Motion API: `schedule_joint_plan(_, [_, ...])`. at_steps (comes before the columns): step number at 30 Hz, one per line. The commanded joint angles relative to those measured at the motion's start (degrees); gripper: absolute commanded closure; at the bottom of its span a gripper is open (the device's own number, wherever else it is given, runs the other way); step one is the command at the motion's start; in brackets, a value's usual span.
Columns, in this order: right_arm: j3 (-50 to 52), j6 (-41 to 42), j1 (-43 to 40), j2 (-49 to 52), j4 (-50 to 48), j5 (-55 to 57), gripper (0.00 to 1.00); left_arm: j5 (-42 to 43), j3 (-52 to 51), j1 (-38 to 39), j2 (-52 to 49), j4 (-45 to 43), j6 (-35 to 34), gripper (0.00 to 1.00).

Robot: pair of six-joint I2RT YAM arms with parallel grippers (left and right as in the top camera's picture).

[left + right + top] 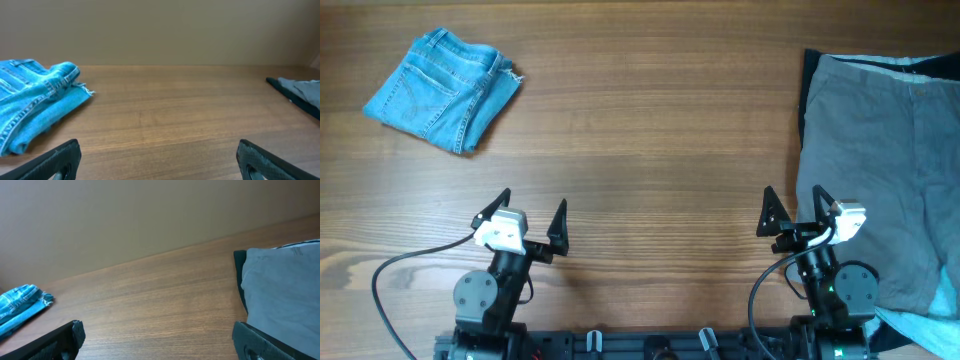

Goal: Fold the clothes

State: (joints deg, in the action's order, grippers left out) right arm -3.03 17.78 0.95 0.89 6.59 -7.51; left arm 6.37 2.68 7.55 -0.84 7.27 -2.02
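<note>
The light-blue denim jeans [442, 88] lie folded into a small bundle at the far left of the table, back pocket up, frayed hem at the right edge. They also show in the left wrist view [32, 102] and the right wrist view [20, 307]. The grey-khaki trousers [880, 150] lie spread flat at the right on top of other clothes; they show in the right wrist view [282, 290] and the left wrist view [305, 90]. My left gripper [520, 215] is open and empty near the front edge. My right gripper [792, 212] is open and empty beside the trousers' left edge.
A dark garment [807, 95] and a light-blue cloth [930, 322] stick out from under the grey-khaki trousers. The wooden table [650, 150] stretches bare between the two piles. A black cable [395, 270] loops by the left arm's base.
</note>
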Motion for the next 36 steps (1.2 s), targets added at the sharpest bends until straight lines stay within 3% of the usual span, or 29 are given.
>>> schedule_joint_plan(1, [-0.22,0.39,-0.28,-0.46,-0.22,-0.44,0.00,1.33,-1.84,-0.33,0.68,-2.67,-0.35,0.00])
schedule_joint_plan(7, [-0.22,0.39,-0.28,-0.46,-0.22,-0.44,0.00,1.29,-1.95,-0.33,0.68,-4.07,-0.33,0.00])
schedule_joint_plan(14, [-0.22,0.39,-0.28,-0.46,-0.22,-0.44,0.00,-2.86,-2.36,-0.33,0.68,-14.16,-0.04,0.00])
schedule_joint_plan(23, [-0.22,0.39,-0.28,-0.46,-0.22,-0.44,0.00,-2.84,-2.36,-0.33,0.68,-2.93,-0.11,0.00])
schedule_joint_plan(36, [-0.22,0.39,-0.28,-0.46,-0.22,-0.44,0.00,-2.84,-2.36,-0.31,0.46,-3.13,-0.09,0.00])
